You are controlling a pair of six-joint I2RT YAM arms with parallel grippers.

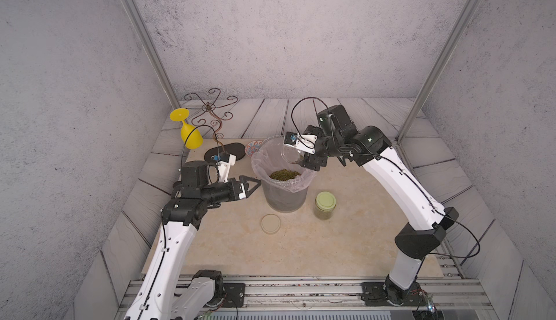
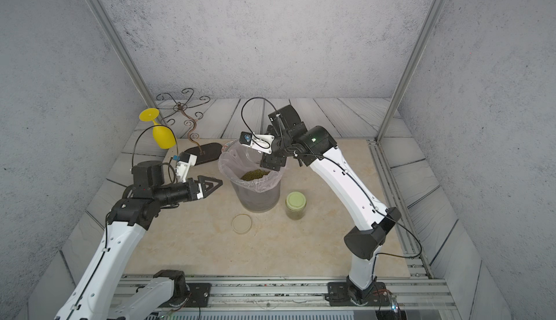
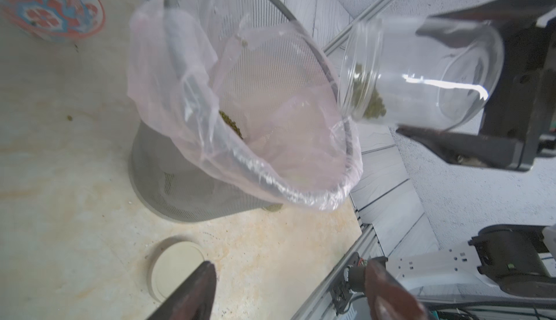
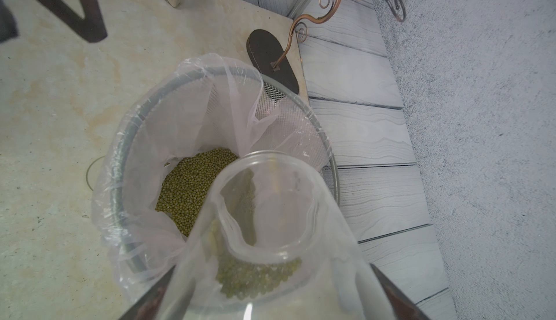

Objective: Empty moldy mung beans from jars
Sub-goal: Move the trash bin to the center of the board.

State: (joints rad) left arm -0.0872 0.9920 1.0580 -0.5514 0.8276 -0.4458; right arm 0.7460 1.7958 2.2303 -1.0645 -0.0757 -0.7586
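My right gripper [image 4: 270, 297] is shut on an open clear glass jar [image 4: 270, 213], tilted mouth-down over the grey lined bin [image 1: 284, 195]. A small clump of mung beans [image 4: 255, 279] lies inside the jar near its mouth, seen in the left wrist view as beans [image 3: 373, 105] in the jar [image 3: 421, 71]. A heap of mung beans [image 1: 284, 174] lies in the bin. The second jar [image 1: 325, 205], with its pale green lid on, stands in front of the bin to its right. A beige lid [image 1: 270, 223] lies flat in front of the bin. My left gripper [image 1: 255, 183] hangs open and empty left of the bin.
A patterned bowl [image 1: 252, 148] sits behind the bin. A scrolled metal stand on a dark oval base [image 1: 225, 153] holds a yellow goblet [image 1: 189, 132] at the back left. The beige mat ends at grey planks on both sides.
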